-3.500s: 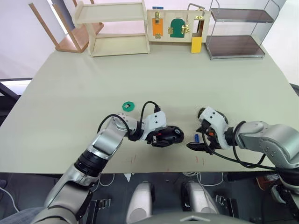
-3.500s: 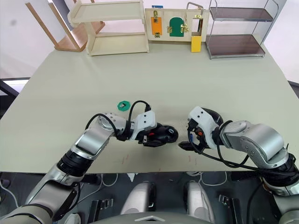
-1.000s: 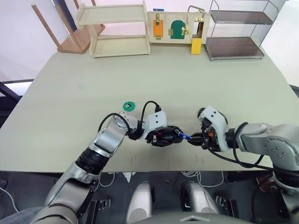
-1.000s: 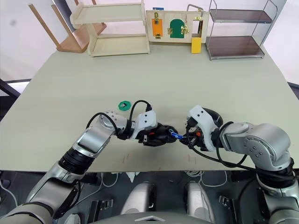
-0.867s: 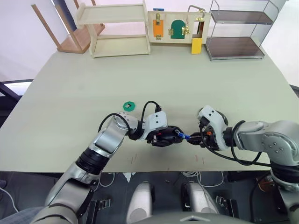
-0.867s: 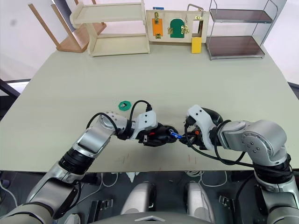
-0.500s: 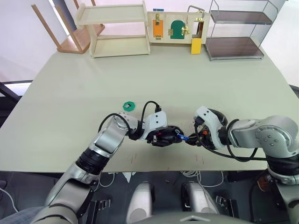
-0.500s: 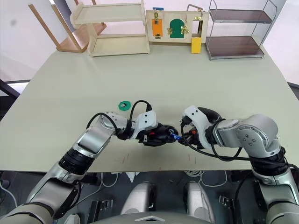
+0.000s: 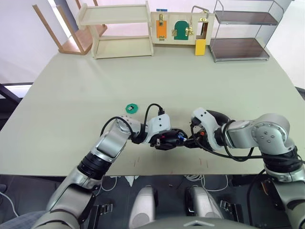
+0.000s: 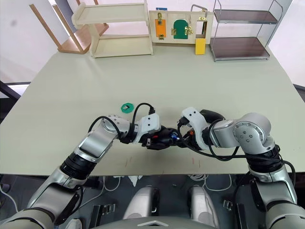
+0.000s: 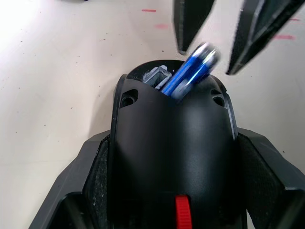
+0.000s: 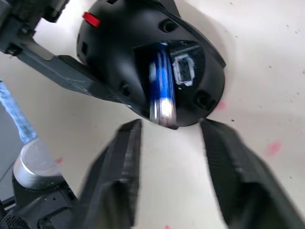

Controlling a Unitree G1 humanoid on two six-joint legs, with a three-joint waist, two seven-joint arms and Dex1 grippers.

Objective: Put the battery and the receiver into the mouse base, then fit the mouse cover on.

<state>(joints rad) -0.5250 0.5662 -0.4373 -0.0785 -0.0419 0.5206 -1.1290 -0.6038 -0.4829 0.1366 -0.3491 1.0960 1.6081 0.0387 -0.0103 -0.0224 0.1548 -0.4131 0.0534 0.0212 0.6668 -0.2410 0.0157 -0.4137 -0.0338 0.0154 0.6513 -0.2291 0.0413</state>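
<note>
My left gripper (image 9: 164,141) is shut on the mouse base (image 11: 174,143), a black oval with a red part (image 11: 181,210), held just above the table near its front edge. The blue battery (image 12: 161,88) lies in the base's hollow with its pale tip (image 11: 206,51) sticking out at an angle. My right gripper (image 12: 170,125) is open just beyond that tip, one of its fingers (image 11: 191,24) on each side and not touching it. A small grey rectangular part (image 12: 183,69) sits beside the battery; I cannot tell whether it is the receiver. The glossy black mouse cover (image 10: 210,113) lies partly hidden behind my right wrist.
A green ring (image 9: 131,108) lies on the table behind my left arm. At the far edge stand a wooden shelf (image 9: 119,28), a latch board (image 9: 180,26) and a wire rack (image 9: 243,33). Red marks (image 11: 148,10) dot the table near the front edge.
My right gripper carried the battery leftward into the mouse base's hollow and has opened, letting it go. The left gripper has kept still, holding the base.
</note>
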